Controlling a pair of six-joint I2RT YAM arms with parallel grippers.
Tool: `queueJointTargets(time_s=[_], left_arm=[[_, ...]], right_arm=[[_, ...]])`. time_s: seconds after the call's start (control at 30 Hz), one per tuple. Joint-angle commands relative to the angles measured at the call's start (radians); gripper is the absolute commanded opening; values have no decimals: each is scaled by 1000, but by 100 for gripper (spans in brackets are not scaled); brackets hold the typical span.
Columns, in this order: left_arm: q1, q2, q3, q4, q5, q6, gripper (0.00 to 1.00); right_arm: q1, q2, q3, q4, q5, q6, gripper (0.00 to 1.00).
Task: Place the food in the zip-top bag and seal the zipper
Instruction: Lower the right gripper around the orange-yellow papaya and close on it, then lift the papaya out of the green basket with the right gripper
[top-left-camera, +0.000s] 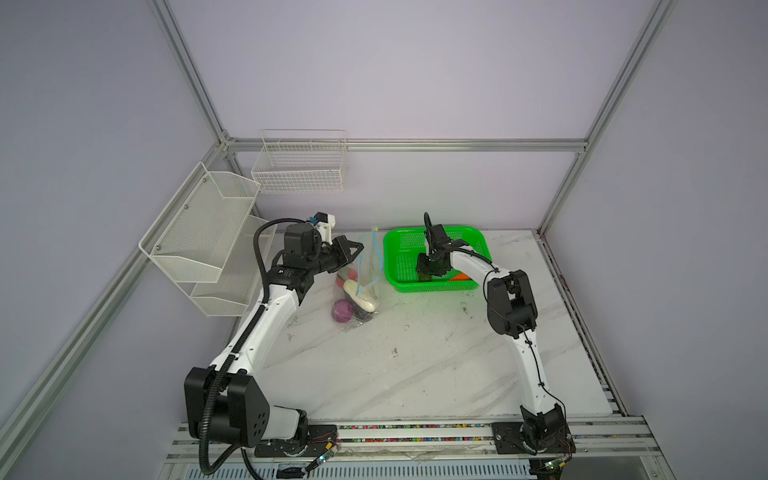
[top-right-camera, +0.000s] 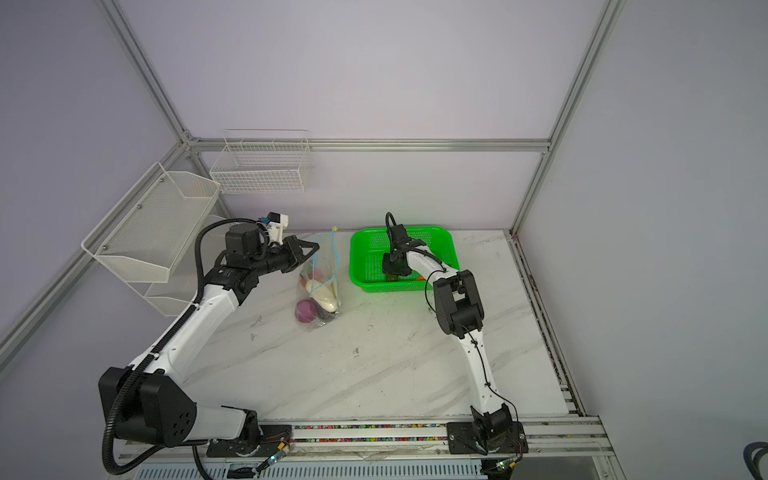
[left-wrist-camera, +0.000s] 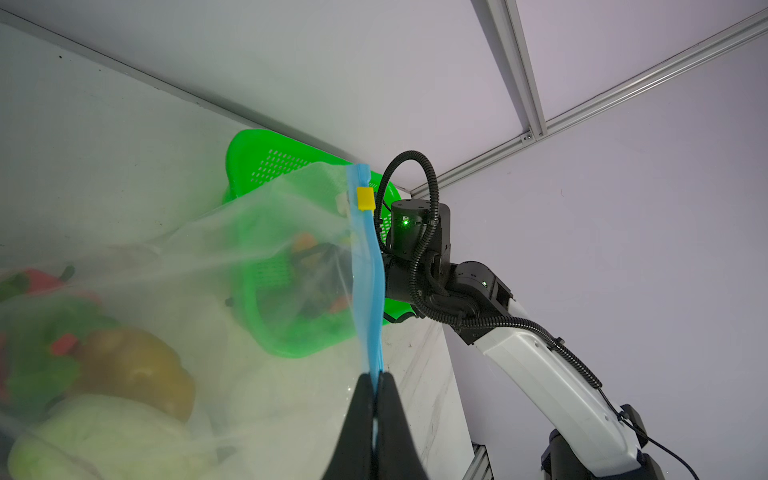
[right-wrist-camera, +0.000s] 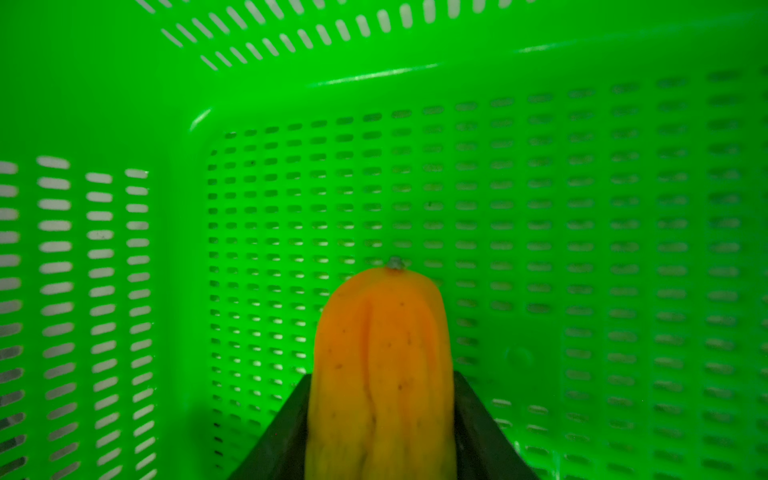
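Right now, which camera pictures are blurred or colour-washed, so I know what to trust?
Left wrist view: the zipper and its yellow slider are sharp, but the food in the bag is blurred and hazed by the plastic. Right wrist view: the orange vegetable is clear; the basket tints everything green. In both top views the basket glows oversaturated.

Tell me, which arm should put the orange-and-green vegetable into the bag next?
Probably the right. The right claw straddles the orange-and-green vegetable in the green basket, while the left claw is pinching the bag's blue zipper.
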Motion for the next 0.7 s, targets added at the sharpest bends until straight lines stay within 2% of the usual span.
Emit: queueJointTargets(time_s=[0.0,0.37,0.67], left_arm=[[8,-21,-23,48,20,-9,0],[7,-21,-28,51,17,-10,0],[8,-30,-34,50,10,-12,0]], right_arm=[[4,-42,-51,37,-41,29,45],[5,-166,-134,176,51,54,36],[6,-229,-169,257,63,91,33]])
